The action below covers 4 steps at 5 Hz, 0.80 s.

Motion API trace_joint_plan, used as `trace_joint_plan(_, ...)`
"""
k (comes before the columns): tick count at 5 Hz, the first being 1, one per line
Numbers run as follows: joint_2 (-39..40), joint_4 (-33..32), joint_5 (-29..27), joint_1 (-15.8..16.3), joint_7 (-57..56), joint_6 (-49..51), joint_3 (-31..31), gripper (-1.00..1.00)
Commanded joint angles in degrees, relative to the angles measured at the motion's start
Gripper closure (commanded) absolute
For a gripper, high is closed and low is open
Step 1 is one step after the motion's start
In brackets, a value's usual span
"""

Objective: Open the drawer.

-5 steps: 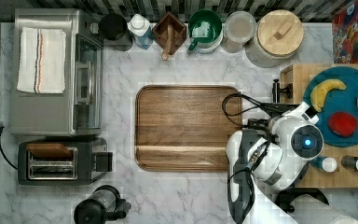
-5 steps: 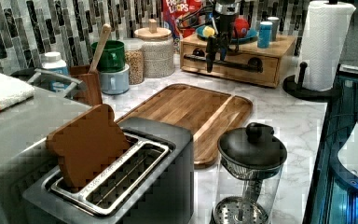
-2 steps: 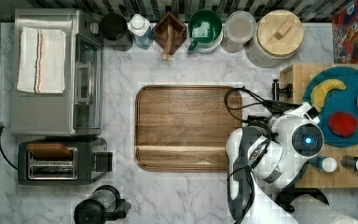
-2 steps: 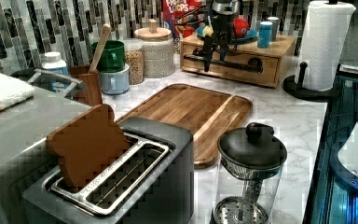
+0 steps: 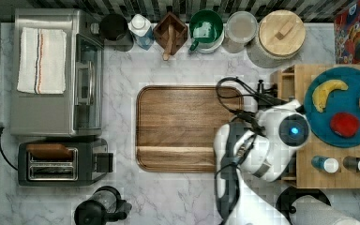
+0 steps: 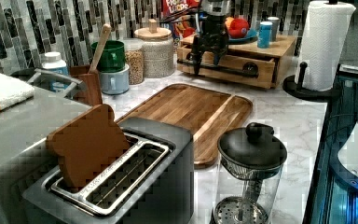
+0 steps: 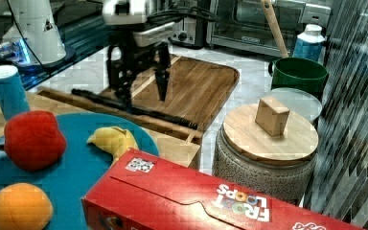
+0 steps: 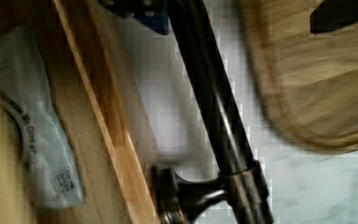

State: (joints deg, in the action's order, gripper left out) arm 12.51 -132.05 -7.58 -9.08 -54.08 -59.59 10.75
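Note:
The drawer (image 6: 242, 78) is a light-wood box drawer, and it stands partly pulled out of its wooden cabinet (image 5: 309, 164), toward the tray. Its long black bar handle (image 7: 143, 113) crosses the front panel. My gripper (image 7: 143, 98) hangs open over the handle, also seen in the left view as gripper (image 6: 206, 58). In the wrist view the handle (image 8: 214, 116) runs between my fingers: one finger (image 8: 140, 9) sits in the gap by the front panel (image 8: 107, 116), the other is far out over the tray. A white packet (image 8: 37, 140) lies inside the drawer.
The brown wooden tray (image 5: 183, 126) lies right in front of the drawer. A blue plate (image 5: 342, 75) with fruit and two shakers sit on the cabinet top. A lidded jar (image 7: 268, 139), cereal box (image 7: 196, 201), paper towel roll (image 6: 326, 42) and French press (image 6: 251, 154) stand around.
My hand has moved toward the tray with the handle between my fingers, and the drawer has slid out a little from the cabinet.

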Motion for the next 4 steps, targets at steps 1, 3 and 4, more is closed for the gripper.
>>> trace_joint_plan(1, -2.70, -0.83, -4.94, 14.27, 9.36, 8.36, -14.99, -1.00)
trace_joint_plan(3, -2.74, -0.56, -6.56, 15.91, 14.05, 7.91, -16.13, -1.00)
trace_joint_plan(4, -2.72, -0.58, -6.08, 14.08, 14.40, 7.82, -17.95, -1.00)
